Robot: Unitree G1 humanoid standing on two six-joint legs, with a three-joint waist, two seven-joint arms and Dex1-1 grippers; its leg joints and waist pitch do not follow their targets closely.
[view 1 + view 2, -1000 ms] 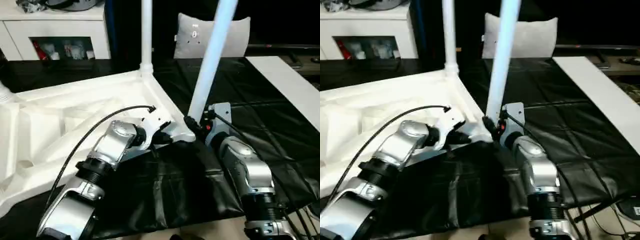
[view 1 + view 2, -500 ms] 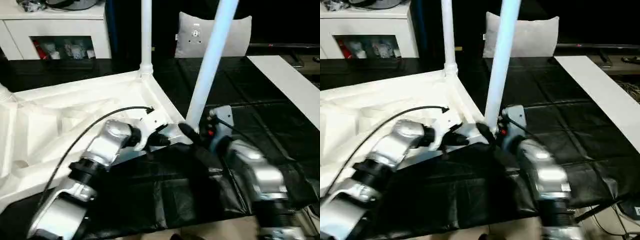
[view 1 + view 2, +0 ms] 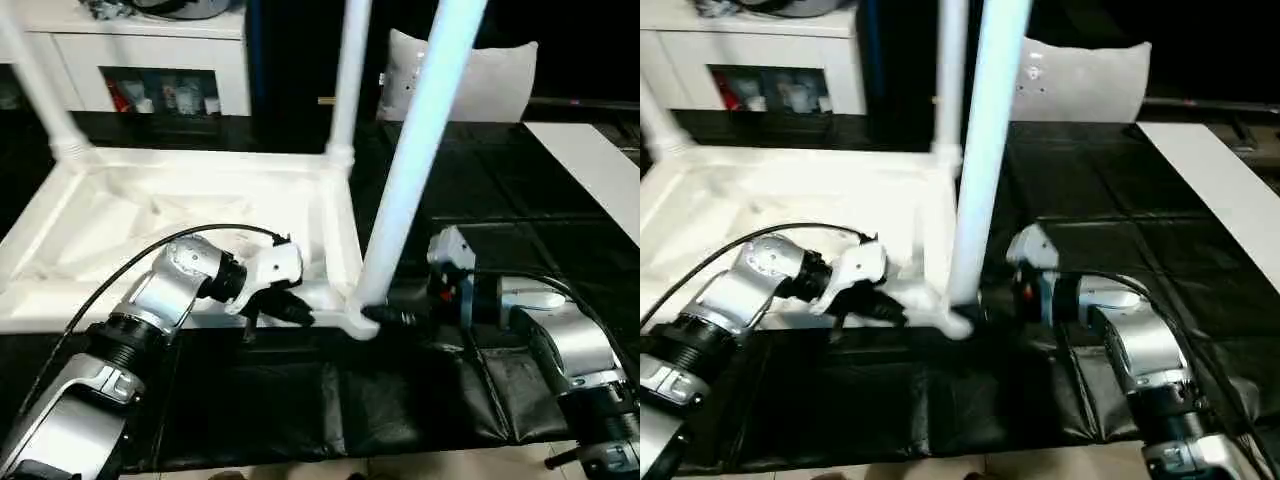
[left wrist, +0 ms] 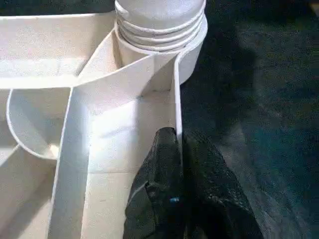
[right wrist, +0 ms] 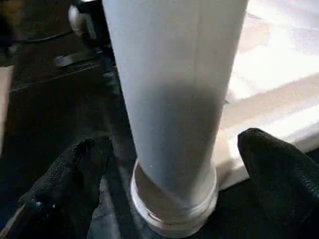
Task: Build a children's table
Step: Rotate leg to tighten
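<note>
1. White leg (image 3: 415,170) stands between the spread fingers of the right claw (image 5: 169,169), released since a moment ago.
2. Left claw (image 4: 180,164) pinches the tabletop (image 3: 150,215) rim beside it.
3. Leg seems seated.

Head eyes look down; wrist cameras closely share the leg (image 5: 174,99).

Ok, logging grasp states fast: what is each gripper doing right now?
Left gripper: shut on the white plastic table top's side wall.
Right gripper: open around the white tapered tube leg.
</note>
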